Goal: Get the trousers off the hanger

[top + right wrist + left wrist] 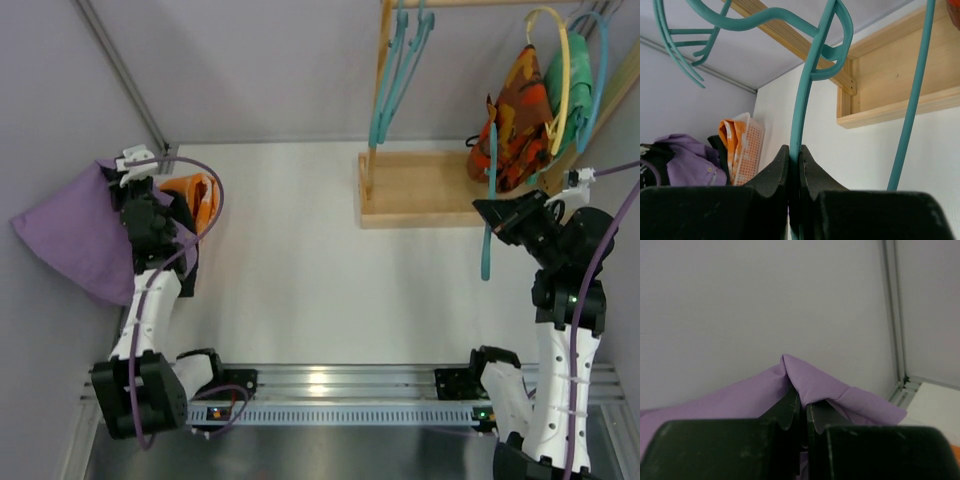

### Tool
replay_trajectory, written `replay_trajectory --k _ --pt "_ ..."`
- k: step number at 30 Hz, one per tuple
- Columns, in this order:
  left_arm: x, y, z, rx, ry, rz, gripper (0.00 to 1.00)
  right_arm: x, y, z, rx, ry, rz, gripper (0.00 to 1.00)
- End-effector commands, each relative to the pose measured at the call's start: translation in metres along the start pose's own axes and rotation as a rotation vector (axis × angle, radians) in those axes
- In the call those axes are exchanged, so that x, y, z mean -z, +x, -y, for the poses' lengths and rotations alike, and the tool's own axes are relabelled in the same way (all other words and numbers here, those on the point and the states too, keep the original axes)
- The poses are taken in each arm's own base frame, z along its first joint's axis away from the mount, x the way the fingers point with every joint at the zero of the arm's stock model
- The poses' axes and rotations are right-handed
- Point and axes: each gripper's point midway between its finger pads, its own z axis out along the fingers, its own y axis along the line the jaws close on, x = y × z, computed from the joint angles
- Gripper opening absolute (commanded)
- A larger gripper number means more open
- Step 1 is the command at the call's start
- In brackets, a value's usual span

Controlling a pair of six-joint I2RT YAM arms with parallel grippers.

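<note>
Basket (754, 144) holds orange cloth (729, 136); left tool (802, 407) pinches purple trousers (815, 380) (right tool (795, 155) clamps a teal hanger (802, 100)).

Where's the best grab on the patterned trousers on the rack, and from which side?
Probably the loose lower corner of the patterned trousers, approached from the middle of the table. That cloth hangs free below the yellow hanger, while the green trousers crowd the far side.
</note>
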Motion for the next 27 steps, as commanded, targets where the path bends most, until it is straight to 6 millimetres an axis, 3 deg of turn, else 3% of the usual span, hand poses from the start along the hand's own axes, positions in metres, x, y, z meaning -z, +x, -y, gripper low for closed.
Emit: replay_trajectory --k 1,2,6,8,9,11,15,17,18,19,21,22,23,24,25,27 --pt "-0.022 -0.03 0.028 0.159 0.085 0.141 0.0 0.014 -0.025 -0.03 0.105 -0.061 0.079 0.0" --pt "-0.027 -0.013 0.045 0.142 0.126 0.109 0.0 0.015 -0.026 -0.032 0.112 -0.066 0.08 0.0" --pt "-0.036 0.018 0.09 0.161 0.248 0.066 0.0 0.022 -0.031 -0.045 0.148 -0.093 0.094 0.0" --pt "-0.045 0.034 0.097 0.165 0.235 0.023 0.0 0.024 -0.032 -0.048 0.151 -0.099 0.094 0.0" --pt "-0.05 0.061 0.107 0.162 0.23 -0.044 0.0 0.026 -0.033 -0.052 0.158 -0.112 0.096 0.0" --pt "-0.057 0.087 0.116 0.179 0.221 -0.136 0.0 0.028 -0.034 -0.059 0.167 -0.131 0.087 0.0" --pt "-0.054 0.106 0.125 0.182 0.271 -0.201 0.01 0.033 -0.033 -0.069 0.192 -0.164 0.071 0.0" --pt "-0.048 0.11 0.13 0.191 0.306 -0.238 0.05 0.034 -0.034 -0.073 0.195 -0.166 0.061 0.0" --pt "-0.044 0.1 0.131 0.203 0.338 -0.225 0.09 0.034 -0.034 -0.074 0.199 -0.168 0.056 0.0" --pt "-0.038 0.104 0.134 0.203 0.366 -0.258 0.21 0.035 -0.036 -0.077 0.206 -0.173 0.052 0.0" --pt "-0.031 0.094 0.134 0.245 0.398 -0.268 0.35 0.036 -0.038 -0.08 0.212 -0.175 0.05 0.0" --pt "-0.026 0.072 0.134 0.274 0.447 -0.232 0.42 0.035 -0.04 -0.081 0.217 -0.177 0.049 0.0" --pt "-0.02 0.068 0.135 0.283 0.478 -0.242 0.54 0.037 -0.043 -0.086 0.226 -0.187 0.053 0.0" --pt "-0.016 0.058 0.134 0.296 0.499 -0.227 0.59 0.037 -0.044 -0.088 0.225 -0.188 0.052 0.0" --pt "-0.012 0.032 0.126 0.322 0.52 -0.175 0.66 0.035 -0.046 -0.089 0.221 -0.19 0.049 0.0" --pt "-0.007 0.01 0.121 0.354 0.551 -0.16 0.74 0.033 -0.05 -0.094 0.209 -0.201 0.044 0.0"
